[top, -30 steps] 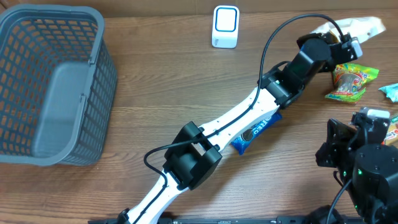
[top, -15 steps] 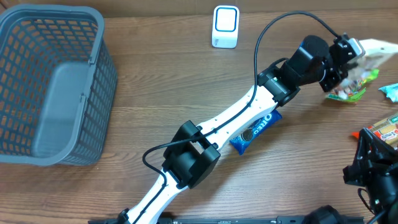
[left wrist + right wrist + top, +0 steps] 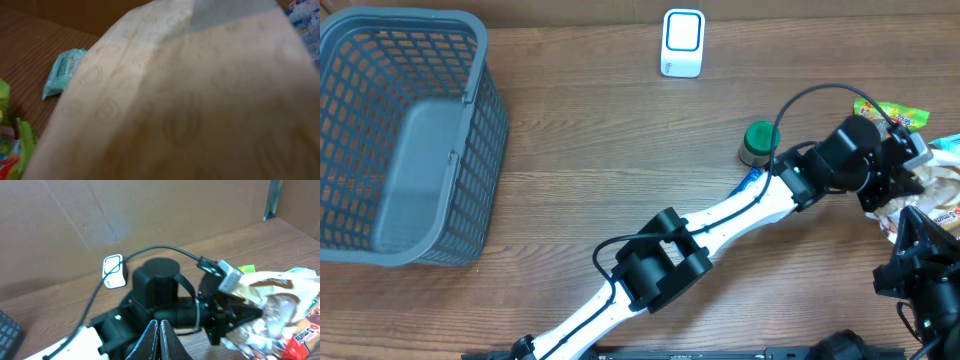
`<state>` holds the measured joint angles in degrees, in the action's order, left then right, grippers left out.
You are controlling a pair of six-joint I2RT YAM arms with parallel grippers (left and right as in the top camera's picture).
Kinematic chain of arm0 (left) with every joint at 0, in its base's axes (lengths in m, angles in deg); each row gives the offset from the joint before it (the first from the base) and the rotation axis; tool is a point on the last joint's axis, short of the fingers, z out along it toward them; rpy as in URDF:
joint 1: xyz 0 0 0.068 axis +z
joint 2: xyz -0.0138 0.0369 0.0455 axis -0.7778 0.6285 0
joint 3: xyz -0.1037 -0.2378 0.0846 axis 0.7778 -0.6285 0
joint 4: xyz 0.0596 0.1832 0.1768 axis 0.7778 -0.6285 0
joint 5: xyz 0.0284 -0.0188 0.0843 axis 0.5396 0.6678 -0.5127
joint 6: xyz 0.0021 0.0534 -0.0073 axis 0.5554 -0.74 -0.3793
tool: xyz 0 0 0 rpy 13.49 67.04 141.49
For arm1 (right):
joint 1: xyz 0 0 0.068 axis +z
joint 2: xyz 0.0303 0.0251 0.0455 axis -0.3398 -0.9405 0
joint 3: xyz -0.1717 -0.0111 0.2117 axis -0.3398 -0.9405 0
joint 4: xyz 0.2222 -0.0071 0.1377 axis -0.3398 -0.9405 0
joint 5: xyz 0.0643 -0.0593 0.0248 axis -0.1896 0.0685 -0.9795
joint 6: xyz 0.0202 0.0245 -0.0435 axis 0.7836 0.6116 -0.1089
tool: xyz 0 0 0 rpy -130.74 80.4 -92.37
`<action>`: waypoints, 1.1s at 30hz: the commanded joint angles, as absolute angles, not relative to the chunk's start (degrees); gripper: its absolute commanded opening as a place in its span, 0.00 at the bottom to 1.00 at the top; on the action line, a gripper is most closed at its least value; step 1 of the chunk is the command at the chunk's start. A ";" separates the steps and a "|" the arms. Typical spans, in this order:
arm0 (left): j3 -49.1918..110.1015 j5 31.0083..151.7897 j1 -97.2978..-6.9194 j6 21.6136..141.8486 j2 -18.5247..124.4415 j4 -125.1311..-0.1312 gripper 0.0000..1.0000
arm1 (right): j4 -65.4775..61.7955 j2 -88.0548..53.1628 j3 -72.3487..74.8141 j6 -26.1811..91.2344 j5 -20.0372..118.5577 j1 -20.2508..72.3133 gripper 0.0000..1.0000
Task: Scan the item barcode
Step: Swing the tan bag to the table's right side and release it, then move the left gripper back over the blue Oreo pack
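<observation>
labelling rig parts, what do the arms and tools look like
The left arm has white links, boxy black joints, a looping black cable and a grey wrist camera block. The right arm is black; its tool has slim dark fingers.

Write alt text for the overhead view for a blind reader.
The left tool, reaching across the wooden table, is shut on a pale snack bag at the right edge. A grey basket sits far left, and a white scanner at top centre.
</observation>
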<state>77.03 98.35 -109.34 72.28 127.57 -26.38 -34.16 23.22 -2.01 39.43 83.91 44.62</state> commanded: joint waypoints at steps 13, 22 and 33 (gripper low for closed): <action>78.63 93.78 -108.60 80.69 132.83 -18.32 0.04 | -33.48 23.55 -0.46 39.63 83.37 44.55 0.04; 78.96 97.74 -107.75 81.33 132.70 -18.58 1.00 | -33.52 23.55 -0.46 39.63 83.17 44.55 0.04; 91.24 95.66 -102.67 67.19 127.35 -42.03 1.00 | -33.44 23.55 -0.46 39.65 83.17 44.55 0.04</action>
